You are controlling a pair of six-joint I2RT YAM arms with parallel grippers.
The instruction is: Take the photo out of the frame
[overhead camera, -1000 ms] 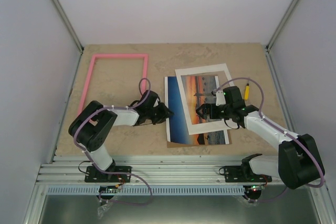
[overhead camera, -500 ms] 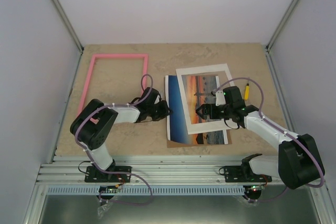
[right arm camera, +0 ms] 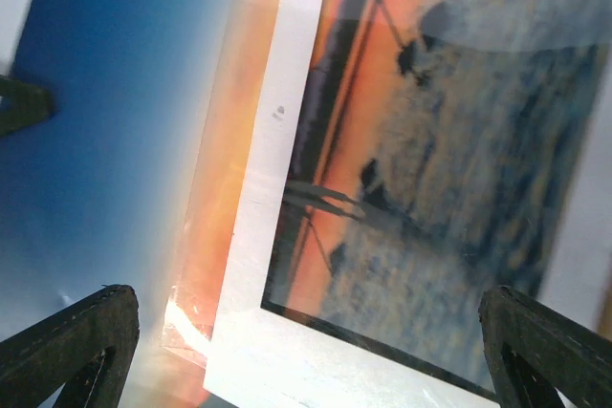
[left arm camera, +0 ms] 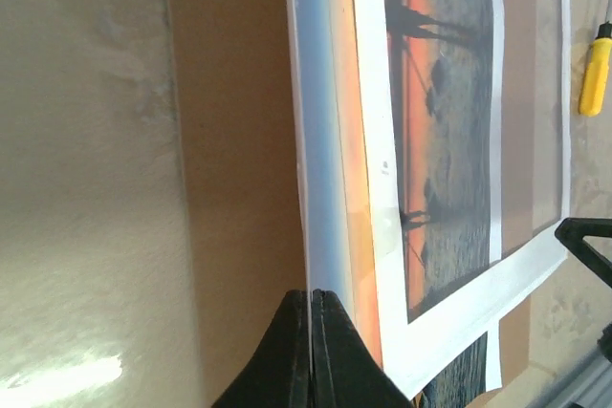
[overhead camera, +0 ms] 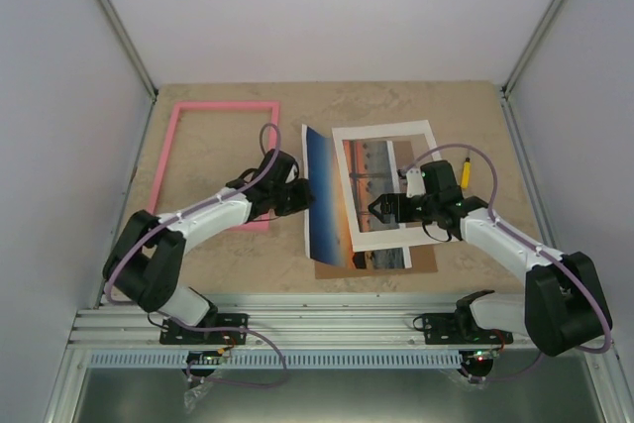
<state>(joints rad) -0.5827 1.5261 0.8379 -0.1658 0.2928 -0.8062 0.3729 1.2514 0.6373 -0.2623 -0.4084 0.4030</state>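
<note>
The photo (overhead camera: 325, 195), an orange sunset over blue water, lies partly under the white mat (overhead camera: 381, 133), with its left edge lifted. My left gripper (overhead camera: 300, 196) is shut on that left edge; in the left wrist view its jaws (left arm camera: 311, 298) are pinched on the thin photo (left arm camera: 325, 140) beside the mat (left arm camera: 381, 188). My right gripper (overhead camera: 381, 210) is open and hovers low over the mat's lower left part. In the right wrist view its fingers (right arm camera: 76, 341) spread wide over the mat (right arm camera: 273, 198) and photo (right arm camera: 115, 140). The empty pink frame (overhead camera: 170, 156) lies at the far left.
A brown backing board (overhead camera: 424, 260) lies under the mat and photo, and also shows in the left wrist view (left arm camera: 239, 188). A yellow screwdriver (overhead camera: 464, 171) lies right of the mat. Side walls close in the table on the left and right.
My left gripper has closed on the photo's left edge, lifted it and drawn it leftward toward the frame. The right gripper has stayed over the mat.
</note>
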